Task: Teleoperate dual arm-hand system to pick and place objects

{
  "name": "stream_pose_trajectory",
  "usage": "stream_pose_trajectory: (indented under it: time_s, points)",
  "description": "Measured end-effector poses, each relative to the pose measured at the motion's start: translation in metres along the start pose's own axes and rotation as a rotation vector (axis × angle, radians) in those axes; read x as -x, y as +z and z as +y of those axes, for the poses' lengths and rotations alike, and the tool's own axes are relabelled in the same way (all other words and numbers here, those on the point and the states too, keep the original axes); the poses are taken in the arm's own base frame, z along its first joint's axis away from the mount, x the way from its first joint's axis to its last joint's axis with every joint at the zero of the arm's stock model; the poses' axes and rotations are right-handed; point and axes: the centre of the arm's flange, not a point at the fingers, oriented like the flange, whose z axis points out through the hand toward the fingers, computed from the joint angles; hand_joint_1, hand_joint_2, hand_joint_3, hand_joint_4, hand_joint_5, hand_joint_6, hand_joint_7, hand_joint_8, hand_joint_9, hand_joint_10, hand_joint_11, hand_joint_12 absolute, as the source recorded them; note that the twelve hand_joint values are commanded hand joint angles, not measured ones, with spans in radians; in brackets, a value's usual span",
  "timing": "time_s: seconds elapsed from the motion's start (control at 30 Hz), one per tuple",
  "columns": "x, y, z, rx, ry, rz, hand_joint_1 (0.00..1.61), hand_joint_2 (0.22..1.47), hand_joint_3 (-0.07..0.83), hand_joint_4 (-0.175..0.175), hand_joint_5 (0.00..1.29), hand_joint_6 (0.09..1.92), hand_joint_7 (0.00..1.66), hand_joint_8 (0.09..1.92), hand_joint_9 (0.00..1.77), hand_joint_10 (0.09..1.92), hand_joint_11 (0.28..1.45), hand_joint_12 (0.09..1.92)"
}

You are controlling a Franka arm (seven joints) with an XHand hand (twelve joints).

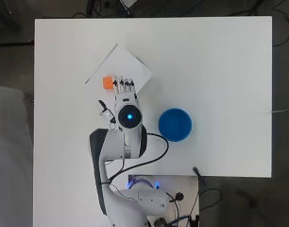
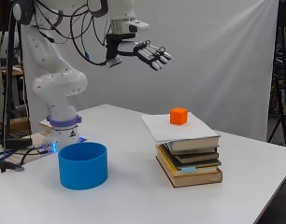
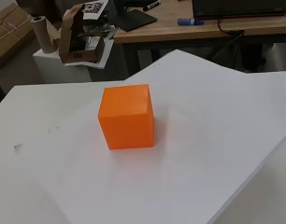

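An orange cube [image 2: 179, 115] sits on a white sheet [image 2: 180, 128] that tops a stack of books [image 2: 189, 161]. In the overhead view the orange cube [image 1: 107, 82] lies just left of my fingertips, on the white sheet [image 1: 130, 66]. The hand [image 2: 150, 53] hovers well above the stack, fingers straight and spread, holding nothing. The hand [image 1: 125, 94] points up the table. The wrist view shows the orange cube [image 3: 127, 116] close by on the white sheet [image 3: 194, 154]. A blue bowl [image 1: 174, 124] stands on the table right of the arm.
The blue bowl [image 2: 83, 165] stands near the table's front in the side view, left of the books. The white table [image 1: 220, 71] spreads wide to the right. Cables [image 1: 154, 156] trail near the arm's base.
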Motion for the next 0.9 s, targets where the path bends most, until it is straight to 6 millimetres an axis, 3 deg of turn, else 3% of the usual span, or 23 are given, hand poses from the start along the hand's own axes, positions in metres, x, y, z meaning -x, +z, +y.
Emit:
stream_pose_trajectory:
  time_s: [0.07, 0.27, 0.4, 0.5, 0.6, 0.73, 0.9]
  points:
    - [-0.018, 0.017, 0.006, -0.026, 0.000, -0.027, 0.00, 0.98, -0.023, 0.044, 0.08, 0.09, 0.21, 0.09, 0.39, 0.09, 0.48, 0.09]
    - [-0.065, 0.068, 0.036, -0.020, 0.032, -0.064, 0.00, 0.96, -0.005, 0.054, 0.12, 0.09, 0.25, 0.09, 0.36, 0.09, 0.46, 0.09]
    - [-0.089, 0.096, 0.028, -0.006, 0.025, -0.094, 0.00, 0.98, 0.001, 0.037, 0.17, 0.09, 0.26, 0.09, 0.39, 0.09, 0.50, 0.09]
    - [-0.091, 0.108, 0.034, 0.033, 0.031, -0.072, 0.00, 0.98, 0.000, 0.013, 0.19, 0.09, 0.32, 0.09, 0.43, 0.09, 0.50, 0.09]
    - [-0.088, 0.135, 0.046, 0.036, 0.044, -0.084, 0.00, 0.96, -0.008, -0.008, 0.20, 0.09, 0.33, 0.09, 0.44, 0.09, 0.50, 0.09]
    - [-0.080, 0.156, 0.055, 0.066, 0.064, -0.063, 0.00, 0.95, -0.010, -0.007, 0.21, 0.09, 0.33, 0.09, 0.44, 0.09, 0.50, 0.09]
    - [-0.084, 0.179, 0.059, 0.055, 0.030, -0.057, 0.01, 0.96, -0.003, 0.007, 0.22, 0.09, 0.31, 0.09, 0.42, 0.09, 0.49, 0.09]
